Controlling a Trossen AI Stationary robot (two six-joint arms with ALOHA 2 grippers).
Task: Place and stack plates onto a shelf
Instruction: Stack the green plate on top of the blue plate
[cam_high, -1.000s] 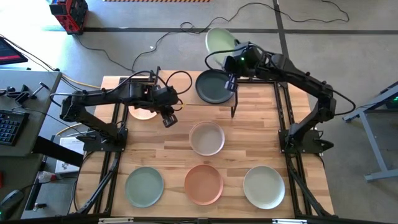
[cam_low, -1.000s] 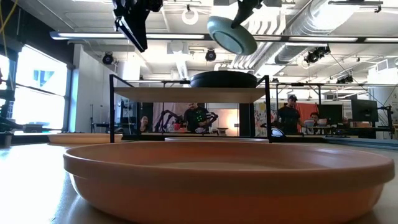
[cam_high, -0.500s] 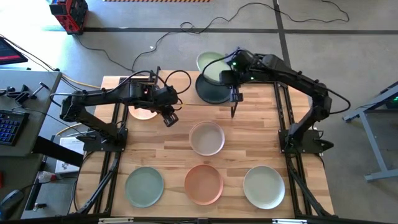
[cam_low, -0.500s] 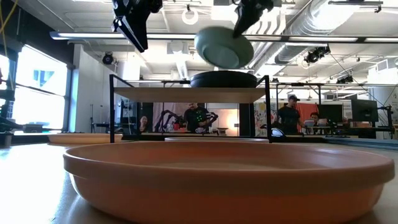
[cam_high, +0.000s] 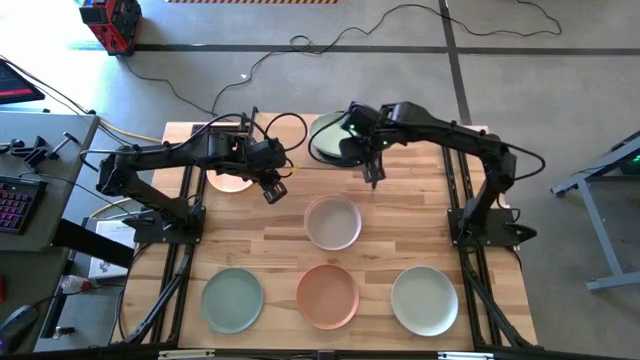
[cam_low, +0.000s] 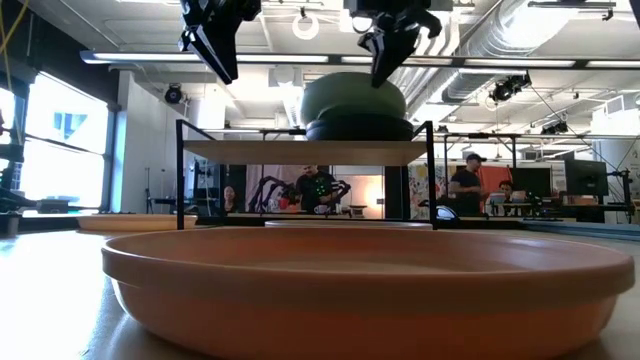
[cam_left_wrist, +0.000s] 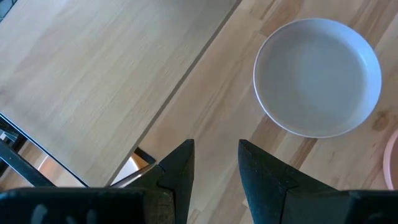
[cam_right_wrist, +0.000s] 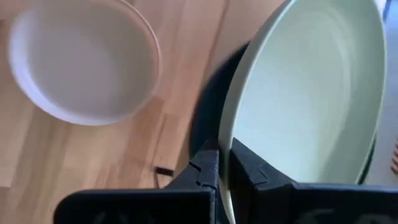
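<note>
My right gripper (cam_high: 358, 138) is shut on a pale green plate (cam_high: 330, 130) that sits over a dark plate (cam_low: 360, 129) on the shelf (cam_low: 305, 151). In the right wrist view the pale green plate (cam_right_wrist: 311, 106) covers most of the dark plate (cam_right_wrist: 208, 115). My left gripper (cam_high: 272, 190) hangs open above the table by the shelf's near edge; its wrist view shows the shelf board (cam_left_wrist: 93, 74) and a whitish plate (cam_left_wrist: 317, 74). The whitish plate (cam_high: 332, 222), a sage green plate (cam_high: 232, 300), a terracotta plate (cam_high: 327, 296) and a pale plate (cam_high: 424, 300) lie flat on the table. My right gripper pinches the pale green plate's rim (cam_right_wrist: 225, 163) on its right side, one finger inside the bowl and one outside. The fingers (cam_low: 385, 55) come from above, pointing down. The plate is tilted, and its lower side (cam_low: 330, 118) meets the dark plate on the shelf.
A peach plate (cam_high: 230, 181) lies on the table partly under the shelf and the left arm. The shelf's thin black legs (cam_low: 180, 175) stand at the table's far side. Bare wood shows between the plates and near the left and right edges. People stand in the room behind.
My right gripper has carried the pale green plate from beyond the table's far edge toward the table's left and near side, and down. The plate has gone from hanging in the air to lying tilted on the dark plate on the shelf. My left arm has kept still.
</note>
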